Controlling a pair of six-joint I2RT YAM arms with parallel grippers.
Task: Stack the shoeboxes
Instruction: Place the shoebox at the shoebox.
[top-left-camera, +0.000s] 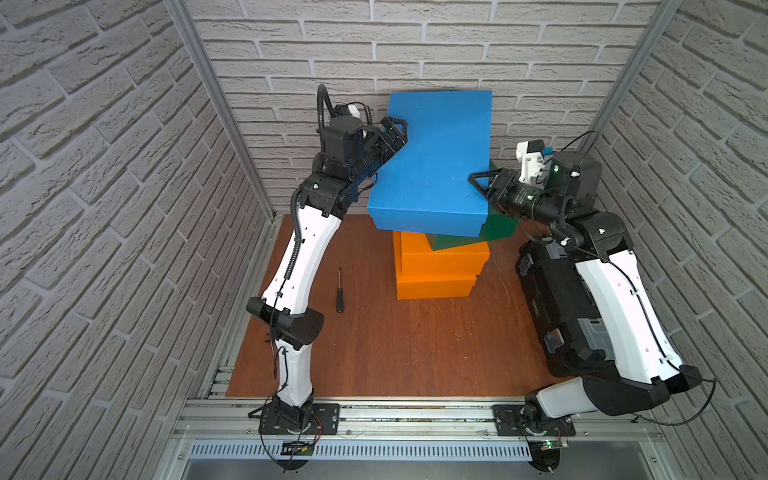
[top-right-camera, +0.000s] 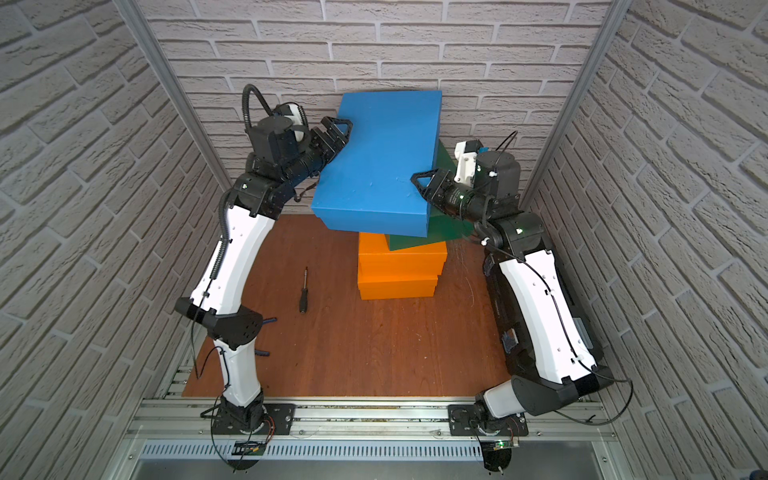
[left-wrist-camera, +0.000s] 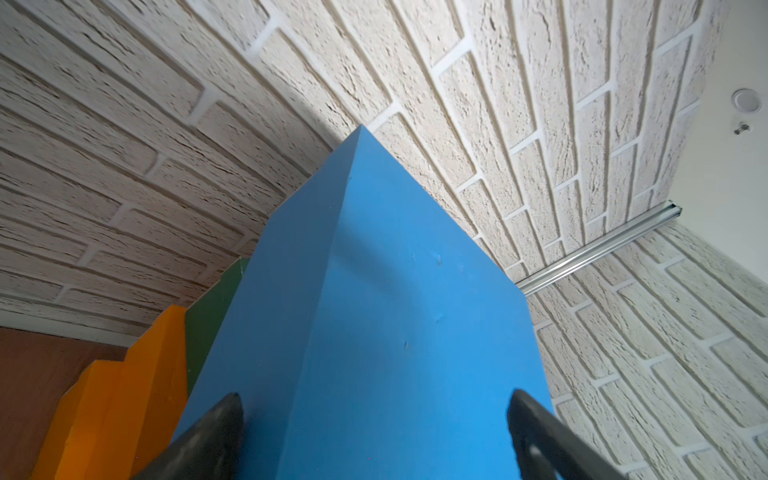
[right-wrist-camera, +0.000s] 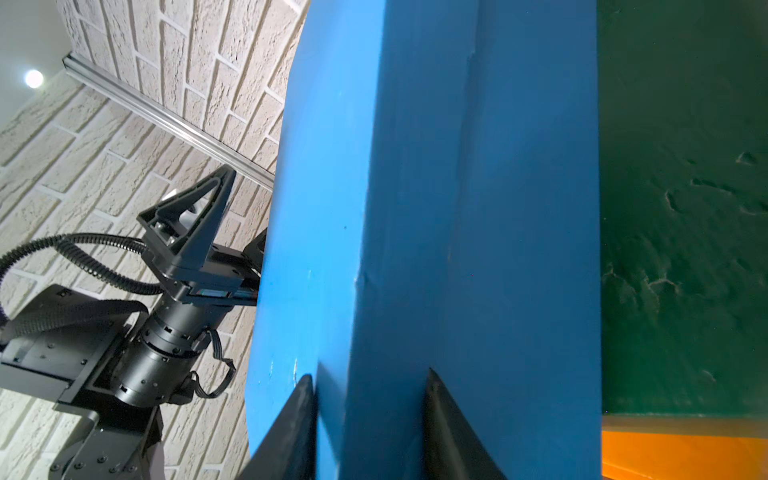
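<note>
**Blue box is up top but crooked: square it before letting go**

The pile stands at the back of the wooden table (top-left-camera: 374, 340). The lower orange shoebox (top-left-camera: 432, 286) and the upper orange shoebox (top-left-camera: 444, 259) sit slightly out of step. The green shoebox (top-left-camera: 500, 226) lies twisted across them. The blue shoebox (top-left-camera: 432, 166) is on top, jutting out well past the green one toward the left arm. I can't tell whether its base is fully down.

The left gripper (top-left-camera: 395, 133) has its jaws spread as wide as they go, astride the blue box's long side. To me it looks more like a bracket than a squeeze. The right gripper (top-left-camera: 478, 183) has its jaws drawn in on the rim of the lid at the opposite side, pinching it.

As I see it, the right arm should drag the blue box low and slowly, turning it to match the green one. It shouldn't lift, because that pinch holds only the lid. The left jaws can act as a fence. I'd keep the nudges small, since the green box could slide. It should let go only once the blue box lies flat and centred.
</note>
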